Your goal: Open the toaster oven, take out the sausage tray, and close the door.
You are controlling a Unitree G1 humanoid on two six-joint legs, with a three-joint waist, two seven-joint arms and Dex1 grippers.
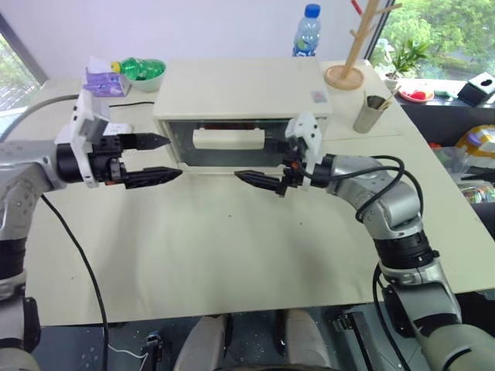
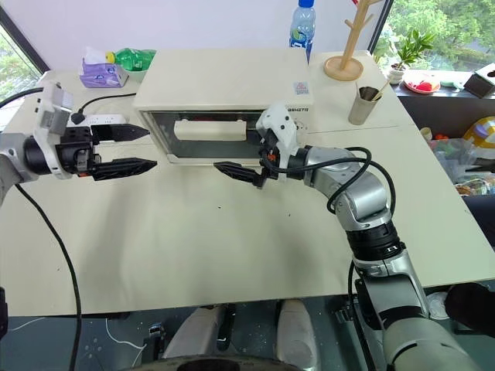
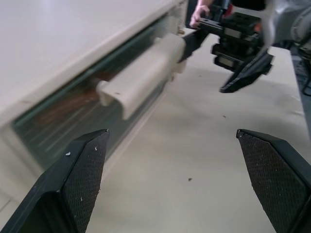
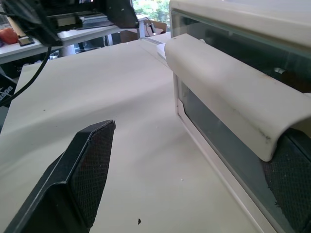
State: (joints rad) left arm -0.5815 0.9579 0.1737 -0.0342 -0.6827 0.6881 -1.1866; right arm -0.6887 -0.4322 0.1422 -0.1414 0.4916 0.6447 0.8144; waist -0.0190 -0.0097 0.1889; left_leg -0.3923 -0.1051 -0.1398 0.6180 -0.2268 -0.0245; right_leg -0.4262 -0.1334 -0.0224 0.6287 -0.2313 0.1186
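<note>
The toaster oven (image 1: 240, 89) stands at the back middle of the table, its door (image 1: 224, 151) shut. Behind the glass a red-brown smear (image 3: 68, 104) is all that shows of the sausage tray. The white bar handle (image 4: 228, 97) runs across the door's upper part. My right gripper (image 1: 254, 158) is open and points left along the door, with the handle's right end between its fingers; one finger (image 4: 294, 179) sits under the bar by the glass. My left gripper (image 1: 172, 157) is open and empty at the oven's left front corner, apart from the door.
A water bottle (image 1: 308, 31), a wooden stand (image 1: 352, 54) and a metal cup (image 1: 373, 112) stand behind and to the right of the oven. A tissue pack (image 1: 104, 77), green bowl (image 1: 143, 71) and power strip (image 2: 100, 120) are at the back left. Bare tabletop (image 1: 232, 239) lies in front.
</note>
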